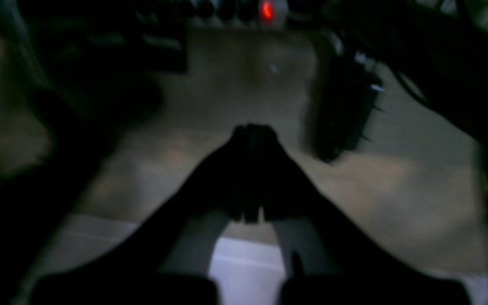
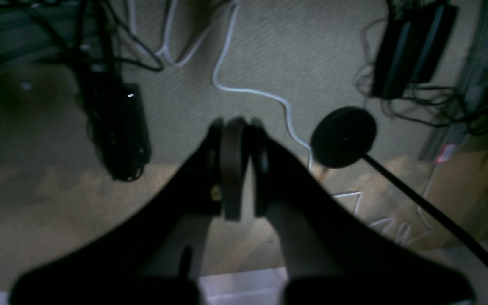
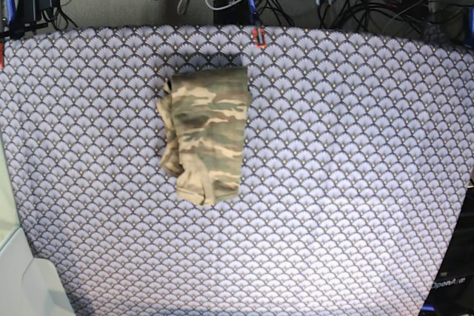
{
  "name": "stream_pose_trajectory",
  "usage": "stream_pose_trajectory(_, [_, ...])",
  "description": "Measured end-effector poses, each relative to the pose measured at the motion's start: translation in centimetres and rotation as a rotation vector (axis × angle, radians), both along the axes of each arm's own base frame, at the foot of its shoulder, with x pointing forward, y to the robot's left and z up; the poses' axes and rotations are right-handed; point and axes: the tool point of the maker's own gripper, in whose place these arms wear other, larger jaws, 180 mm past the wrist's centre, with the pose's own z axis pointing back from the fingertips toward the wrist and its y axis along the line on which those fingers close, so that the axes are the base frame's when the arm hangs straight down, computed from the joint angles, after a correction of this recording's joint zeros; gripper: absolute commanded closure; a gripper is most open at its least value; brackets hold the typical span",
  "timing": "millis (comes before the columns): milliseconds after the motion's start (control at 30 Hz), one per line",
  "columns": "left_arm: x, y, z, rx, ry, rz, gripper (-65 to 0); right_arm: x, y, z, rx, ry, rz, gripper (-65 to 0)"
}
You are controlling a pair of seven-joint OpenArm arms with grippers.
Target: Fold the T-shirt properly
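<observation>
T-shirt [image 3: 205, 135] folded into compact rectangle, lying left of centre on table [image 3: 355, 153], looks done; left gripper [image 1: 252, 131] still moving and right gripper [image 2: 237, 127] almost still over floor off table, fingers pressed together, holding nothing.

The T-shirt [image 3: 206, 132] carries a camouflage print of tan, olive green and brown streaks, with a darker brown patch near its far left part. It lies on a table cloth [image 3: 355, 168] of pale purple covered in a repeating scallop pattern outlined in dark lines. At the cloth's far edge sits a small red clip [image 3: 258, 36]. In the right wrist view, a white cable [image 2: 244, 90] winds over a beige carpet [image 2: 303, 55], and the right gripper [image 2: 238, 169] is black, as is the left gripper [image 1: 252, 169].
</observation>
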Motion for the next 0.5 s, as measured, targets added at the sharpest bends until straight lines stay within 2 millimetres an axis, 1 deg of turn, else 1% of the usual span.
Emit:
stream_pose_trajectory(33, [0.3, 1.2, 0.1, 0.023, -0.007, -0.031, -0.3, -0.3, 0.7, -0.1, 0.011, 0.006, -0.002, -2.9])
stream_pose_trajectory(100, [0.3, 2.6, 0.3, 0.06, -0.002, -0.053, -0.3, -0.5, 2.0, -0.2, 0.024, 0.011, -0.006, -2.9])
stream_pose_trajectory(133, [0.1, 2.5, 0.3, 0.056, 0.002, -0.057, -0.3, -0.5, 2.3, -0.2, 0.019, 0.01, -0.005, -2.9])
stream_pose_trajectory(233, [-0.9, 1.0, 0.1, 0.02, 0.017, -0.061, -0.3, -0.7, 2.5, -0.2, 0.005, 0.008, -0.005, -2.9])
stream_pose_trajectory(333, [-1.6, 0.6, 0.0, 0.012, 0.03, -0.06, -0.3, -1.8, 2.2, -0.1, 0.0, 0.028, -0.007, -2.9])
stream_pose_trajectory(400, [-1.7, 0.7, 0.1, 0.016, 0.032, -0.058, -0.3, -2.5, 1.8, -0.1, -0.006, 0.044, -0.007, -2.9])
stream_pose_trajectory(500, [-1.5, 0.2, 0.0, 0.008, 0.028, -0.054, -0.3, -2.3, 1.4, 0.0, -0.013, 0.039, -0.006, -2.9])
